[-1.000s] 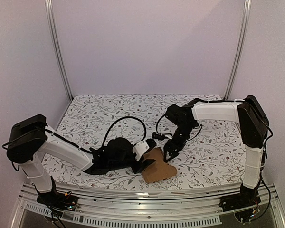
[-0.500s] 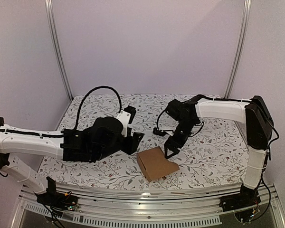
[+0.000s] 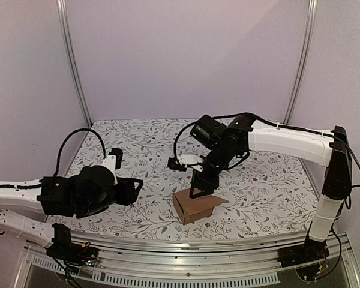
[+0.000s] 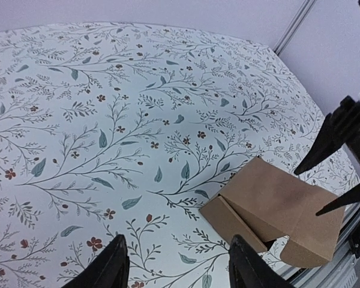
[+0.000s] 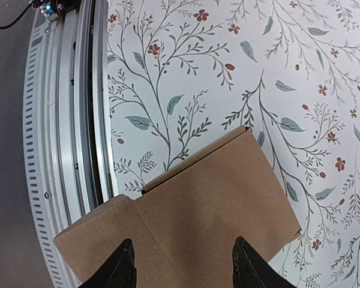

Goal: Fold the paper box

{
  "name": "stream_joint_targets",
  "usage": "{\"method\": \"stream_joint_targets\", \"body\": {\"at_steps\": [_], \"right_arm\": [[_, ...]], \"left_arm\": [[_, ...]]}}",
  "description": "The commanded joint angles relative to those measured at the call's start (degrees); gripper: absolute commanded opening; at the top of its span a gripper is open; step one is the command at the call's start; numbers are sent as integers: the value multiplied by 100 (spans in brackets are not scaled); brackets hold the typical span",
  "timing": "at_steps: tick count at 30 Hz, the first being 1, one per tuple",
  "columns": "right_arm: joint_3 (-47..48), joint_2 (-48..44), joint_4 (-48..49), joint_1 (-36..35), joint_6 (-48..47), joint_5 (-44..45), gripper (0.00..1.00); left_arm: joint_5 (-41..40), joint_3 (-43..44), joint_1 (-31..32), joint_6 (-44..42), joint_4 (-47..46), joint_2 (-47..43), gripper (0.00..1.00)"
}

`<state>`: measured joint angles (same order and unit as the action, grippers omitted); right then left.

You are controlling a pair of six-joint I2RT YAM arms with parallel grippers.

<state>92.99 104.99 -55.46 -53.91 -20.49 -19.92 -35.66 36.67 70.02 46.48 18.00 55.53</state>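
Note:
The paper box (image 3: 197, 208) is a brown cardboard carton standing on the floral cloth near the table's front edge, its lid panel down and a flap (image 3: 219, 201) jutting to the right. My right gripper (image 3: 202, 191) points down right over its top, open, with its fingertips above the lid (image 5: 210, 198) and nothing between them (image 5: 186, 269). The flap (image 5: 93, 240) lies toward the rail in that view. My left gripper (image 3: 134, 191) is raised and well left of the box, open and empty (image 4: 180, 267); the box (image 4: 276, 207) lies ahead of it to the right.
An aluminium rail (image 3: 186, 243) runs along the table's near edge, just in front of the box (image 5: 78, 120). The floral tablecloth (image 3: 144, 144) stretches back to the walls and two upright posts. The right gripper's black fingers (image 4: 327, 141) show at the right of the left wrist view.
The left arm has pulled back to the left, away from the box. The right gripper has swung from the box's far right side to above its lid, its jaws narrowing a little.

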Motion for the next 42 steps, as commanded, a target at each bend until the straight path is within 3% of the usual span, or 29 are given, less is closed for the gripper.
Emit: {"method": "stream_joint_targets", "body": {"at_steps": [1, 7, 13, 27, 32, 35, 39, 42], "right_arm": [[-307, 366, 217, -401, -242, 504, 51], [-910, 484, 744, -860, -417, 1548, 40], [-1063, 581, 1063, -964, -384, 2299, 40], [-702, 392, 1086, -966, -378, 2405, 42], [-519, 524, 1085, -909, -395, 2435, 42], [-406, 514, 1080, -758, -324, 2284, 42], [-361, 531, 1068, -578, -192, 2065, 42], [-389, 504, 1004, -436, -82, 1720, 41]], "left_arm": [[-292, -84, 29, -57, 326, -304, 56], [-292, -349, 29, 53, 326, -679, 56], [-407, -388, 29, -28, 366, -792, 56], [-433, -575, 29, -24, 200, -686, 56], [-488, -727, 9, -36, -331, -568, 56], [-333, -798, -85, -35, -1196, -98, 59], [155, -368, -348, 371, -1632, 1164, 68], [625, -156, -432, 548, -2374, 1855, 68]]}}
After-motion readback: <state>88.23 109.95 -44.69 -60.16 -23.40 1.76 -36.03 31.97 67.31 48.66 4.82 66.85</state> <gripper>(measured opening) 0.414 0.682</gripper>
